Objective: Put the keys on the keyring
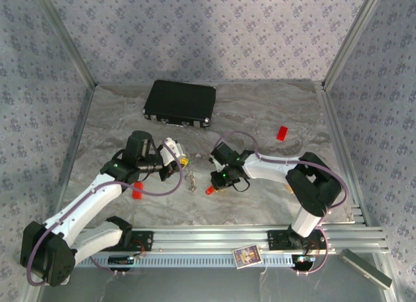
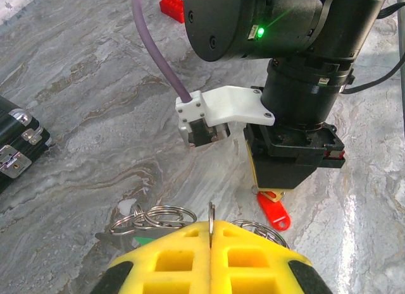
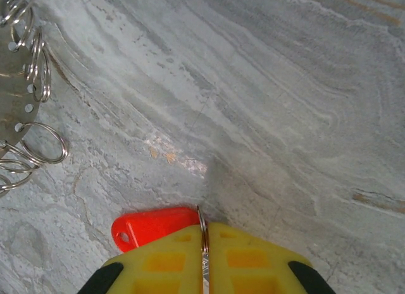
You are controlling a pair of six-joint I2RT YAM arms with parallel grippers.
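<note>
Two arms reach over a grey marbled table, meeting in the open stretch on the near side of a black case that lies flat toward the back wall.

The left gripper sits nearer than the case's middle. Its yellow fingers are pressed together, with one thin loop of the keyring standing edge-on in the seam between them.

The keyring is a cluster of bright silver split rings. The right wrist view shows several of them threaded through small holes in a flat grey metal strip. It hangs from the left gripper, nearer than the case's right end, between the two grippers.

The right gripper is nearer than the case and a little to the right of its right end. Its fingers are also closed, pinching a thin silver piece at the end of the red key. That key has a glossy red-orange plastic head, rounded, with a small hole at its free end. It lies flat on the table, partly under the gripper's fingers. Whether the pinched silver piece is a ring or a blade is hard to tell.

A small red block lies right of the case, well apart from it. Another red block sits nearer than the case's left end, against the left arm.
</note>
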